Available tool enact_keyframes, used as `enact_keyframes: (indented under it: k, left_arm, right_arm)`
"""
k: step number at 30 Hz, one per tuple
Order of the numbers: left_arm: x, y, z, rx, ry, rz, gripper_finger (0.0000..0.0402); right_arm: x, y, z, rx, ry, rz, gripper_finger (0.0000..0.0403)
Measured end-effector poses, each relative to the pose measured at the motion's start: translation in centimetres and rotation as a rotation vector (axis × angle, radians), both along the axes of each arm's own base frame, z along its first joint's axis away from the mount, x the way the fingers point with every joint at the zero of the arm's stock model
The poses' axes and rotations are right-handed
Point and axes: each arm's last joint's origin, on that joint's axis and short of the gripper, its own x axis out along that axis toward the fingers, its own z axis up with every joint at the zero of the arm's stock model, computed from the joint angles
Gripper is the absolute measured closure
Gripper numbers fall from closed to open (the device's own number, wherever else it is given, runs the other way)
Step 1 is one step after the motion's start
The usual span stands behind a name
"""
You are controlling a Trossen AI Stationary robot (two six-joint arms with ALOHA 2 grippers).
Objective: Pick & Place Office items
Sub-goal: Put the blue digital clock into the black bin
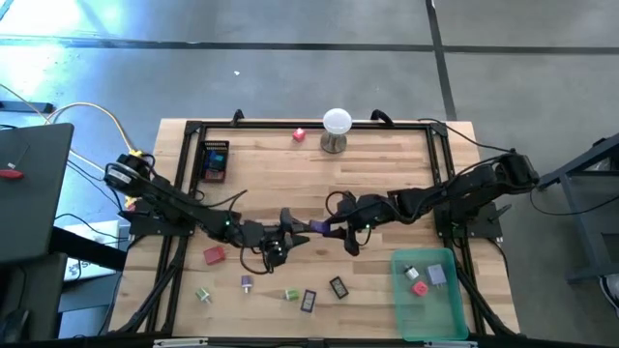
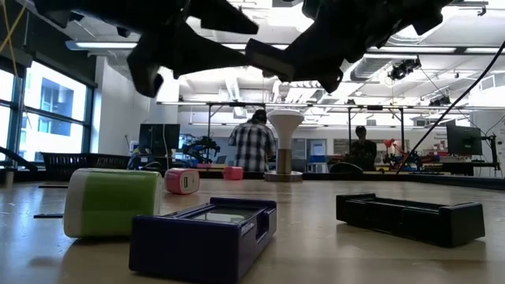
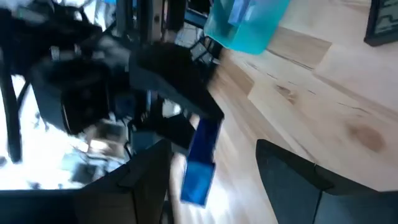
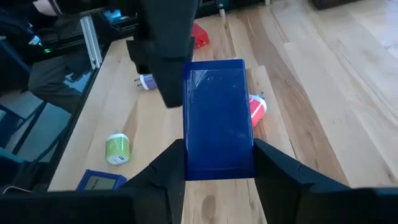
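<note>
Inside the teal bin (image 1: 432, 314): pink, green, purple office items (image 1: 420, 287).

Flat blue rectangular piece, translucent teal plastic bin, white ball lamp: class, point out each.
Flat blue rectangular piece (image 4: 217, 118), right wrist view, its top face.
Translucent teal plastic bin (image 1: 432, 317), high view, bare floor.
White ball lamp (image 1: 337, 121), high view, ball.

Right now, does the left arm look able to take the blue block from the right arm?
Probably yes: the left gripper faces the blue block with jaws open and nothing between them, while the right gripper holds it out.
</note>
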Motion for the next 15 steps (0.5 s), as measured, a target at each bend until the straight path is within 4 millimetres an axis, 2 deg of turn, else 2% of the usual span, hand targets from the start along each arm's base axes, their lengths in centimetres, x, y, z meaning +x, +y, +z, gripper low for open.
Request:
enact_keyframes:
  k: [5, 8, 15]
  left_arm:
    - [0.48, -0.07, -0.36, 0.098, -0.021, -0.006, 0.0184]
    - [0.57, 0.17, -0.22, 0.099, -0.031, 0.002, 0.0199]
    - [0.75, 0.69, -0.17, 0.103, -0.035, 0.019, 0.0254]
  right_arm:
    - [0.01, 0.07, 0.05, 0.011, -0.004, 0.019, 0.0263]
    - [0.03, 0.07, 0.06, 0.016, -0.005, 0.019, 0.0263]
    - [0.02, 0.07, 0.07, 0.017, -0.005, 0.019, 0.0263]
